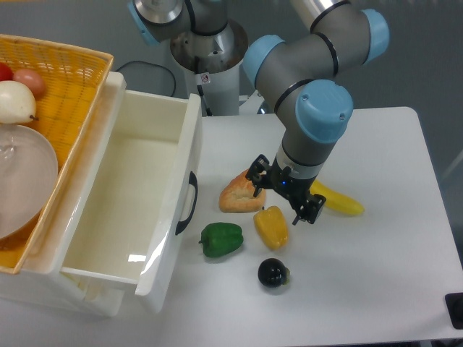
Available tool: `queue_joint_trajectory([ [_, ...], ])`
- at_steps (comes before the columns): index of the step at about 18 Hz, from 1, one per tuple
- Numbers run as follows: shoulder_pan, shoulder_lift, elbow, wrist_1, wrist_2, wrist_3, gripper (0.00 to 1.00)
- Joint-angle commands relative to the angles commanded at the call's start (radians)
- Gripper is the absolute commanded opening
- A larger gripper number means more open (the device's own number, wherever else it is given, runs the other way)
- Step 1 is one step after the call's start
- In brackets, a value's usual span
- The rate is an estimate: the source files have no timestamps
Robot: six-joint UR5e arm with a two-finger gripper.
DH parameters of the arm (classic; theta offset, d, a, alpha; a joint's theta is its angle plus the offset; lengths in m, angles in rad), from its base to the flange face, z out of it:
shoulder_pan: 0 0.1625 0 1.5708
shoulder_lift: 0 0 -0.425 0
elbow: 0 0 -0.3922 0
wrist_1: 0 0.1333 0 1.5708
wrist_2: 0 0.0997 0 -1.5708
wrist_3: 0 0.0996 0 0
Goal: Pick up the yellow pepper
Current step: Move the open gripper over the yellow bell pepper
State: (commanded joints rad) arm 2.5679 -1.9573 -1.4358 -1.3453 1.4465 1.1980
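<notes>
The yellow pepper [271,227] lies on the white table, glossy orange-yellow and blocky, between the green pepper [221,239] and the banana [337,201]. My gripper [284,202] hangs well above and behind it, fingers pointing down. The fingers stand apart, one near the bread at the left and one at the right of the pepper's top. It holds nothing. The pepper rests on the table.
A bread piece [241,195] lies left of the gripper. A dark round fruit [273,273] sits in front of the pepper. An open white drawer [189,166] stands at the left, with a yellow basket [79,94] of items above it.
</notes>
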Motion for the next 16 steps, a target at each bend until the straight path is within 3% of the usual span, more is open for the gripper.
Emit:
queue_joint_trajectory([
  [4,0.002,-0.014,0.005,0.002,-0.003,0.008,1.00],
  [9,0.021,-0.023,-0.041,0.003,-0.006,-0.005,1.00],
  [12,0.038,-0.017,-0.096,0.066,-0.001,-0.026,1.00],
  [14,0.069,-0.018,-0.107,0.095,-0.024,-0.088,1.00],
  [16,0.103,-0.029,-0.118,0.101,-0.084,-0.242,1.00],
])
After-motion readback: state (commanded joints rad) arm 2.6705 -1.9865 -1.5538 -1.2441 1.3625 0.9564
